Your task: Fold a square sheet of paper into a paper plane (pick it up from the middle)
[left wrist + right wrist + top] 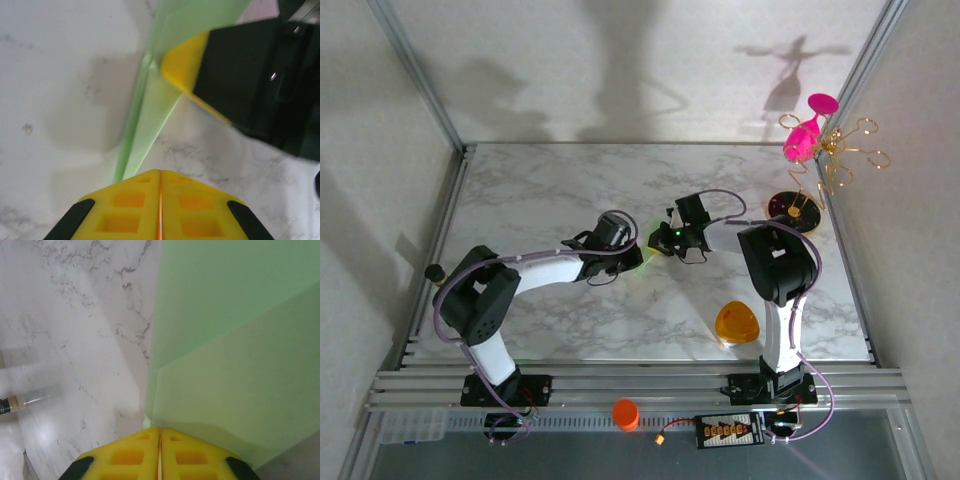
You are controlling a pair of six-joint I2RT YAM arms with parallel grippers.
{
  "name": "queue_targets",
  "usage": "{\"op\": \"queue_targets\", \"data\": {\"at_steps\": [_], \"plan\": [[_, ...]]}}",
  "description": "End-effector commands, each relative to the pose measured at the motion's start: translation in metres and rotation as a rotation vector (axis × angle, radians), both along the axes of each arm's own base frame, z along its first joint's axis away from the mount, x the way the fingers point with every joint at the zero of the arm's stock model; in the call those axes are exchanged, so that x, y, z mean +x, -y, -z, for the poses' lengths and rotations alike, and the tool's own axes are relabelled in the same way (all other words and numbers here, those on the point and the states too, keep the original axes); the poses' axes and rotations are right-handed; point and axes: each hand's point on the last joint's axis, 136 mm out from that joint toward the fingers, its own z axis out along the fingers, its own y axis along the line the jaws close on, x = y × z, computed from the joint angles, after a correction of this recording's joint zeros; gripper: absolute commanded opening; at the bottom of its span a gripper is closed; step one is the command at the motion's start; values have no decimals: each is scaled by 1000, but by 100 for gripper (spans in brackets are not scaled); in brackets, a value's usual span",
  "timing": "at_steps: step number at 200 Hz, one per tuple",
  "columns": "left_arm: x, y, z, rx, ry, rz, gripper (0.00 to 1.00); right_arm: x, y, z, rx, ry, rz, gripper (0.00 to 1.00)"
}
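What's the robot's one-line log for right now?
green paper: creased, partly folded | right gripper: shut on green paper | left gripper: shut, at its narrow end

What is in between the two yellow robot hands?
The green paper, folded long and thin, stretches from the left gripper to the right gripper. The left wrist view shows it best.

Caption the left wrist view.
Shut left claw at the tip of folded green paper; right claw at its edge, partway along.
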Motion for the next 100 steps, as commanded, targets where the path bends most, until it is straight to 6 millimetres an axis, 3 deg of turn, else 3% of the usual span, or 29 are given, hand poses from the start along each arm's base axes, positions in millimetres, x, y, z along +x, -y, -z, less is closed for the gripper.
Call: {"op": "queue_targets", "data": {"at_steps": [1, 57, 100], "plan": [[16, 6, 4, -37, 1, -33, 8, -19, 5, 20, -54, -85, 25, 11], [22, 13, 30, -39, -47, -30, 4, -17, 1, 16, -47, -76, 6, 11], [13, -3, 50, 38, -83, -53, 2, -3, -6, -16, 24, 32, -26, 12]]}}
